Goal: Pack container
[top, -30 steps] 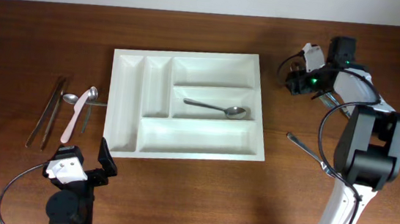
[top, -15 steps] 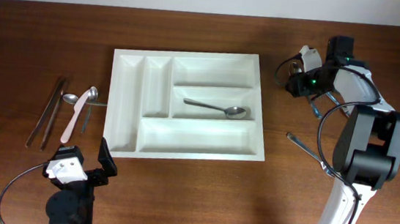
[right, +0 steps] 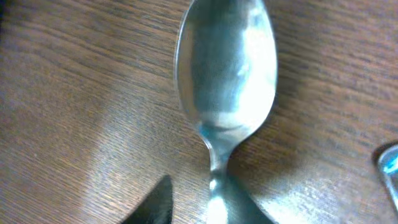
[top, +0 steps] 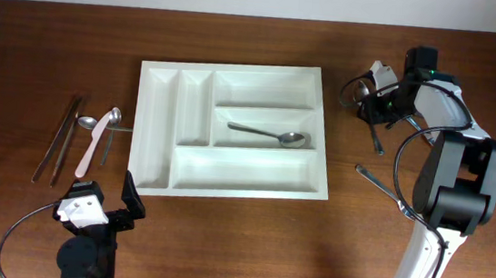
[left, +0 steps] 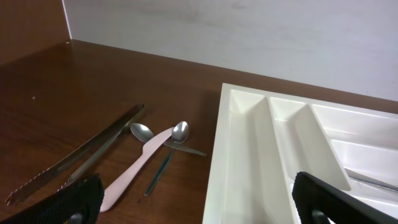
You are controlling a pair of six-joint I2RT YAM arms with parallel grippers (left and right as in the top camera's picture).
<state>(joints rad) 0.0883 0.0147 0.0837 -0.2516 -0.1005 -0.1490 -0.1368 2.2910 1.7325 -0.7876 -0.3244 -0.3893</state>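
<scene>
Right wrist view: shiny metal spoon (right: 227, 68) bowl at 12 o'clock
Right gripper (right: 205, 208): at its neck — cannot tell grip
Left gripper (left: 205, 202): spread wide

Glossy white plastic container (top: 240, 170), polished metal spoon (right: 227, 68), matt wood-grain table (top: 219, 246), possibly plastic pink knife (left: 134, 175)

Since a second ago, turned the right gripper (top: 368, 100) a little above the brown wooden counter (top: 247, 239), at the far right. Swung the handle of the slim silver metal spoon (top: 376, 140) round with it. Earlier poking out rightward and half hidden beneath the arm, now lying clear of it and pointing toward the near edge.
</scene>
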